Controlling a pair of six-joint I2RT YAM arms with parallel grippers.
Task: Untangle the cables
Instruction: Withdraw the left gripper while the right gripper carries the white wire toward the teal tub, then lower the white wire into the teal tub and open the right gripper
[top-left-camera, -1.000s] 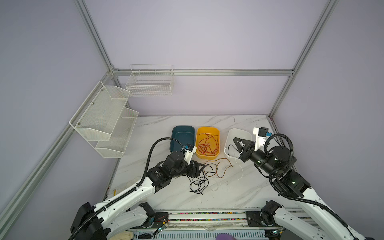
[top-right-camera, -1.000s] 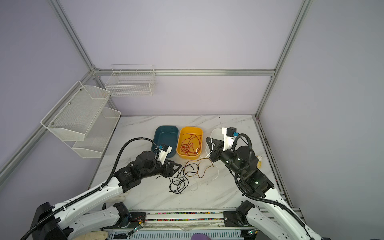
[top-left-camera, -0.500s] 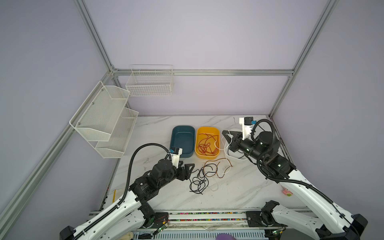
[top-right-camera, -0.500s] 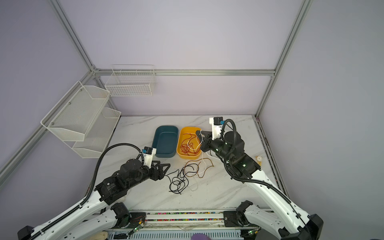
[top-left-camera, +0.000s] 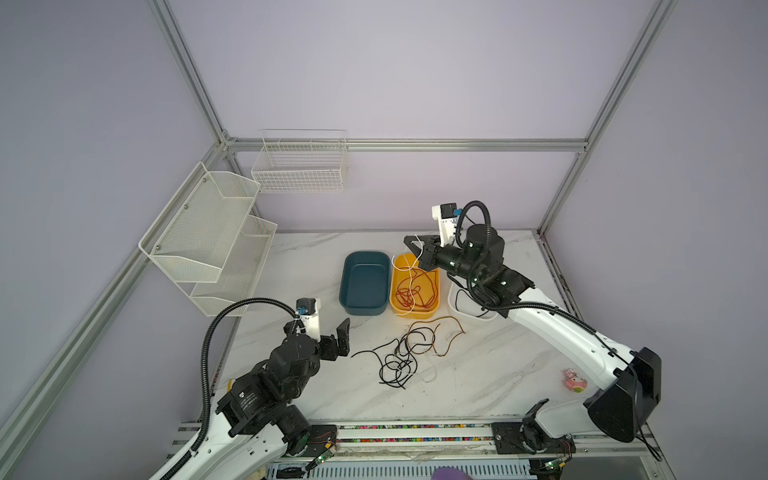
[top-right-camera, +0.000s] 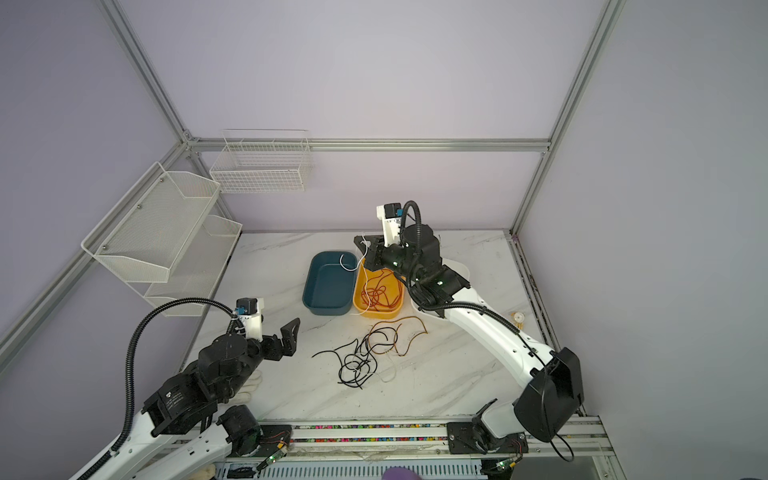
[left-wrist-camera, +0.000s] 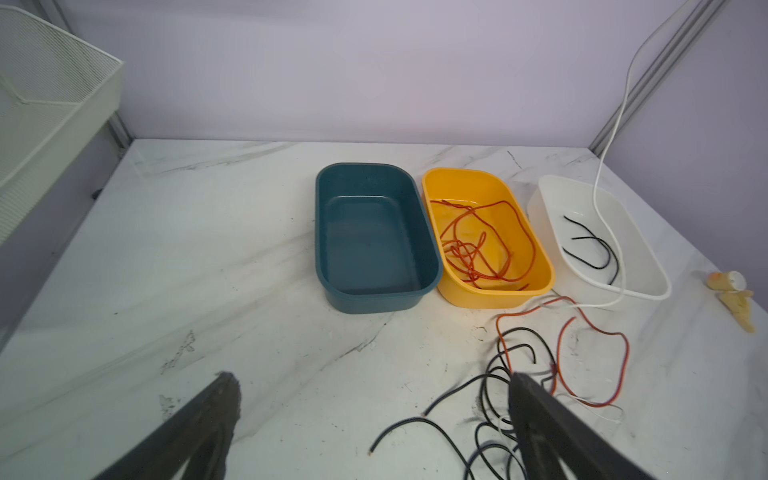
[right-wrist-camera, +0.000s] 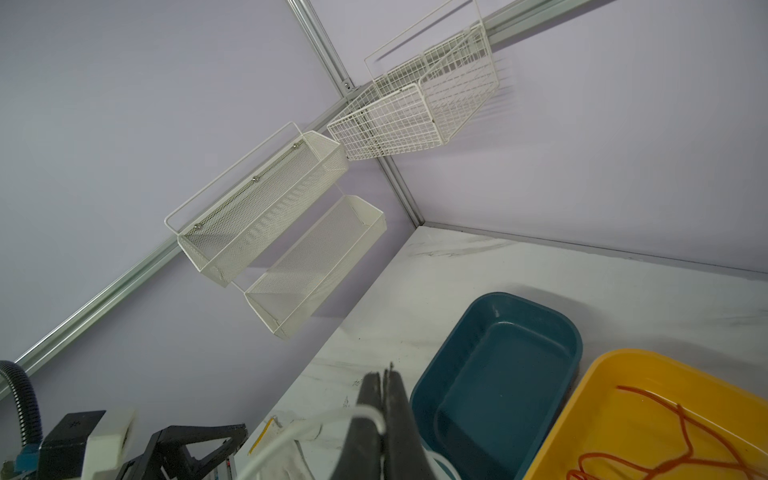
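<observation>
Cables lie in several places, so take them one at a time: a loose tangle of black cables (top-left-camera: 395, 368) sits on the worktop (top-left-camera: 478, 386) in front of three trays, and a red-orange cable (top-left-camera: 451, 318) curls along its far side, crossing some of the black loops. More red-orange cables (top-left-camera: 415, 291) are heaped in the yellow tray (top-left-camera: 424, 314), the middle one of the row. The blue tray (top-left-camera: 363, 282) stands just beside it on the left, and the white tray (left-wrist-camera: 552, 183) on the right holds a short black cable (left-wrist-camera: 590, 249). Your right gripper (right-wrist-camera: 382, 376) is raised above the far end of the yellow tray with its jaws pressed together on a white cable (left-wrist-camera: 624, 104), which you can see pinched between them in the right wrist view. That cable hangs down across the yellow tray, with its lower end in the air near the tray's front edge. Your left gripper (left-wrist-camera: 372, 380) hovers well above the worktop to the left of the black tangle, pointing towards it, with its jaws wide apart. In both top views a gap shows between them and the nearest black end. Mesh shelves (top-left-camera: 208, 232) hang on the left wall and a wire basket (top-left-camera: 299, 166) on the back wall. A small pink object (top-left-camera: 573, 380) lies near the worktop's right edge, well apart from the cables.
</observation>
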